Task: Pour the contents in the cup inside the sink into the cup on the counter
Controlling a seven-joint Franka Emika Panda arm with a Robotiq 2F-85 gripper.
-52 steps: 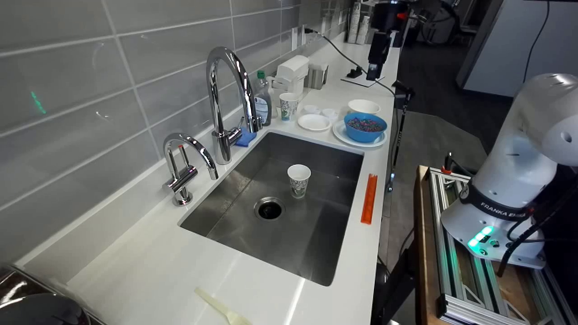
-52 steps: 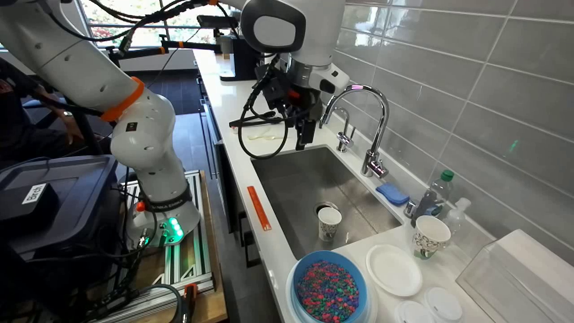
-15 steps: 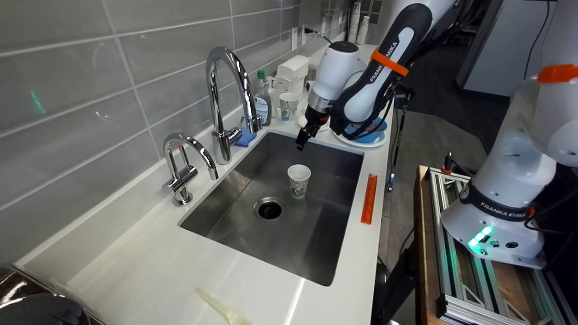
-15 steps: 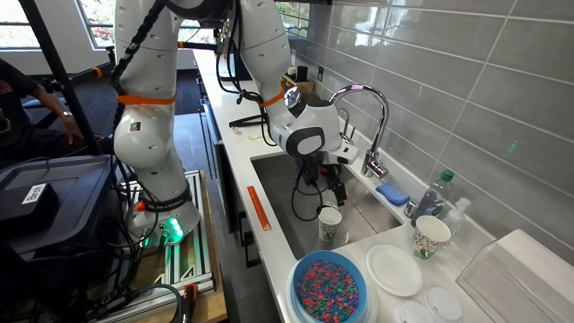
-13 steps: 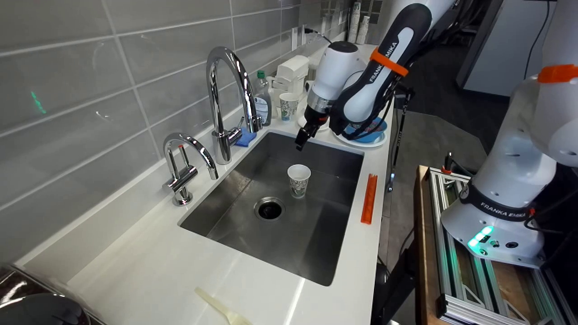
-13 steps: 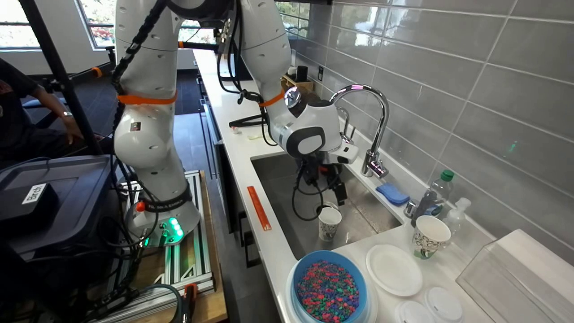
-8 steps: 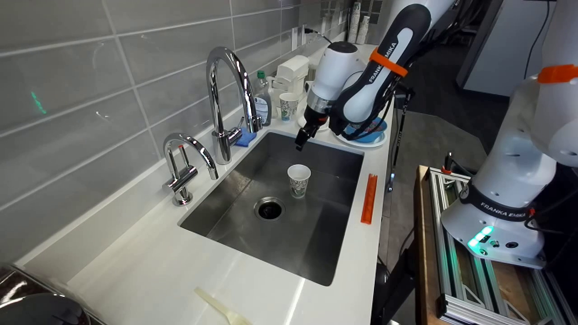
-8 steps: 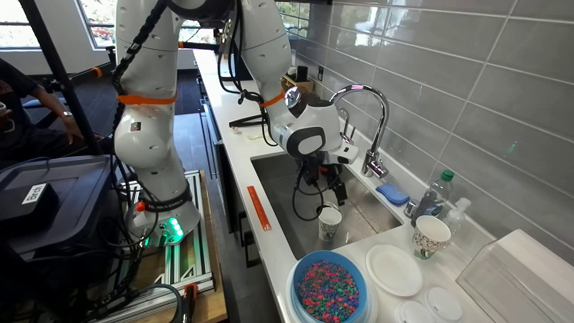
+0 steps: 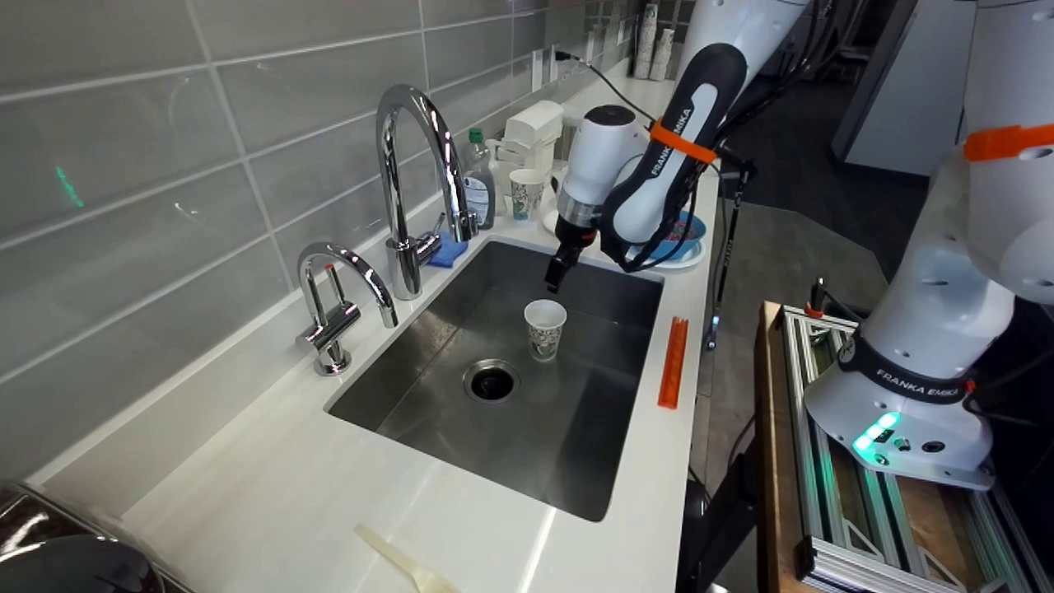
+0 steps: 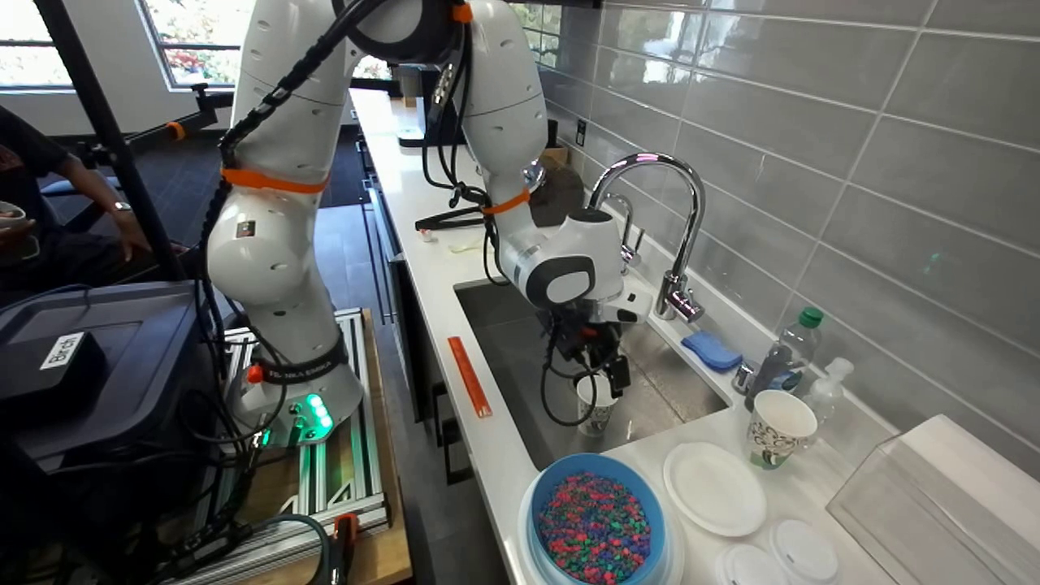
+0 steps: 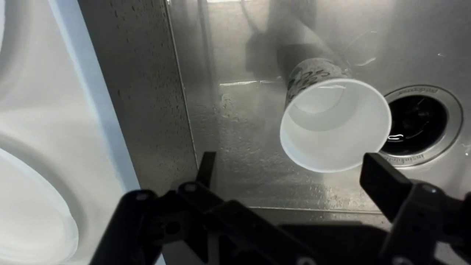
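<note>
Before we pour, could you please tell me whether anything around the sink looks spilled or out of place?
Nothing looks odd: the sink cup and counter cup stand upright, and colored bits lie inside the blue bowl. Wet spots in the sink look ordinary.

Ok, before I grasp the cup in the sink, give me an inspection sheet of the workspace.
Surface: white counter; sink floor speckled with drops.
Job's things: cup in the sink, upright beside the drain, contents unclear; cup on the counter, upright.
Clutter: blue bowl of coloured bits, white plate, orange strip, blue sponge.
Gripper: open, near the cup in the sink, not holding it.
Cables: black loop hanging near the gripper.
Surroundings: person at the edge of an exterior view.
</note>
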